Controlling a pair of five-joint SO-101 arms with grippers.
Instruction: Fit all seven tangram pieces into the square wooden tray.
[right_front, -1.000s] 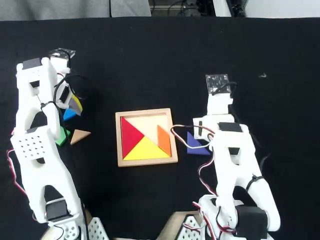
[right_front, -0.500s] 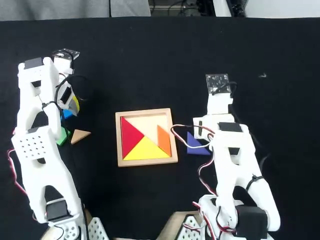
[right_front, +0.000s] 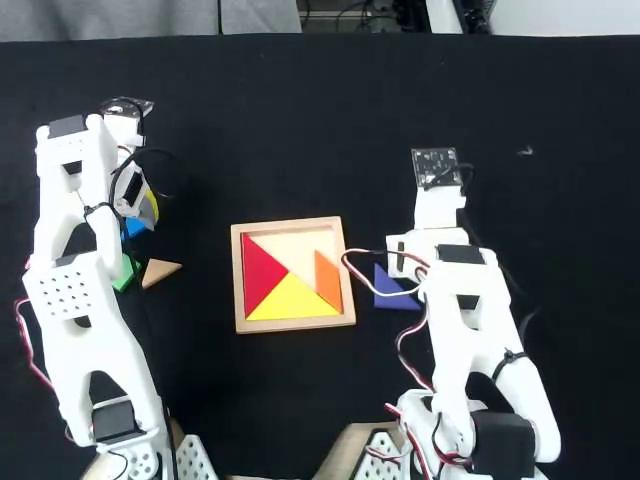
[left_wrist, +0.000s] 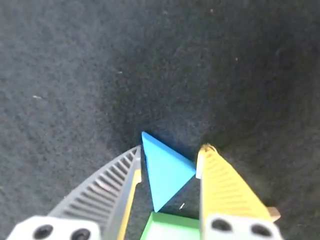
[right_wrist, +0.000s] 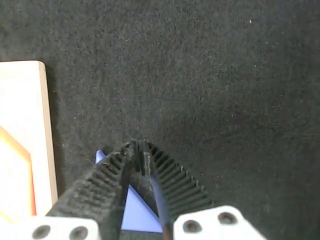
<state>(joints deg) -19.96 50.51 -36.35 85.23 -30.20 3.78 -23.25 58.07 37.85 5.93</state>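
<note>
A black, felt-like cloth covers the table (right_front: 300, 110) right to its far edge, beyond which lie a strip of grey fabric (right_front: 150, 15), dark cables (right_front: 400, 12) and a white surface (right_front: 560, 15). The square wooden tray (right_front: 237, 280) sits near the table's middle and holds a red triangle (right_front: 262, 272), a yellow triangle (right_front: 290, 300) and an orange piece (right_front: 328, 280), with pale bare wood in its far part. Toward the left edge, the left end effector (left_wrist: 172, 150) is released, its grey and yellow fingers straddling a blue triangle (left_wrist: 167, 172) that lies flat on the cloth. A green piece (left_wrist: 170, 227) is just beside that triangle's point, and a tan triangle (right_front: 158, 271) rests nearby. Just beside the tray's right side lies a purple piece (right_front: 385, 292). The right end effector (right_wrist: 137, 147) is over it, clenched with its black ribbed tips together.
</note>
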